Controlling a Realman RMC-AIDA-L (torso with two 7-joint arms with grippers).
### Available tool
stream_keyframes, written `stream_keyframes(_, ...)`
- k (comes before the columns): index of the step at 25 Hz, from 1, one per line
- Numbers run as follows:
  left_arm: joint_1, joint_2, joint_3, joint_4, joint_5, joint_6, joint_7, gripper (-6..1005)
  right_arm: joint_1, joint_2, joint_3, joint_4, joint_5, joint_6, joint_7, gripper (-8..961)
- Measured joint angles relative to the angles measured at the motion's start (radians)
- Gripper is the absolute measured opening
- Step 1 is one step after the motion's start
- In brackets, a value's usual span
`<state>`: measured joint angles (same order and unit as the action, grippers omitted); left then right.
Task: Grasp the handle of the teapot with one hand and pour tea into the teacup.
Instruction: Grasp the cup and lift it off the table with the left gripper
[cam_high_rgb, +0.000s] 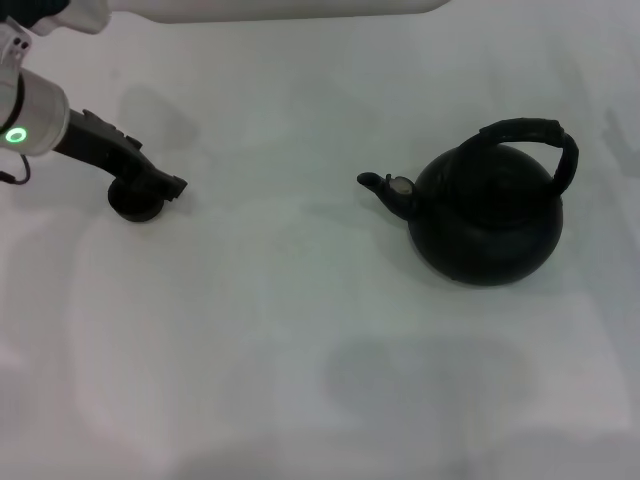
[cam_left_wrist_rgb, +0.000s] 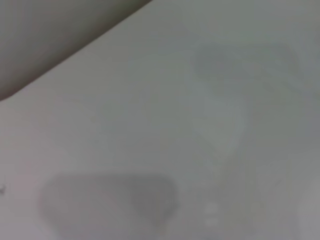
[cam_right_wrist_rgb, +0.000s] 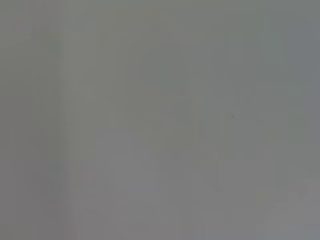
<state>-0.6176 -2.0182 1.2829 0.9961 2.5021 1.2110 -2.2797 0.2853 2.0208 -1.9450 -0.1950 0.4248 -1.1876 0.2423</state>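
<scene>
The teapot (cam_high_rgb: 487, 222) is a large round matte black pot standing upright on the white table at the right of the head view. Its short spout (cam_high_rgb: 378, 186) points left, with a pale spot beside it. The thick black arched handle (cam_high_rgb: 535, 134) spans its top, and nothing touches it. The small black teacup (cam_high_rgb: 136, 203) sits at the far left. My left gripper (cam_high_rgb: 168, 184) reaches in from the left and lies right over the teacup's rim, hiding part of it. My right gripper is out of view. The wrist views show neither the teapot nor the teacup.
The white table (cam_high_rgb: 300, 330) stretches between teacup and teapot, about half the head view's width. A white body part (cam_high_rgb: 250, 8) runs along the far edge. The left wrist view shows bare tabletop (cam_left_wrist_rgb: 175, 125) and a dark band (cam_left_wrist_rgb: 45, 35).
</scene>
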Motion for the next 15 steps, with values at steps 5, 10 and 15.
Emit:
stream_keyframes(5,0.001,-0.012,0.0,-0.002,0.027,0.0,-0.001,861,0.001,-0.001,0.0,-0.002,0.0,0.001,0.0,855)
stream_keyframes(10,0.003,-0.017,-0.001,-0.002,0.046,0.0,-0.008,861,0.003,-0.001,0.0,-0.001,0.0,0.006,0.0,855)
stream_keyframes(15,0.005,-0.019,0.005,-0.002,0.047,0.004,-0.01,861,0.003,-0.001,0.0,0.0,0.0,0.008,0.0,855)
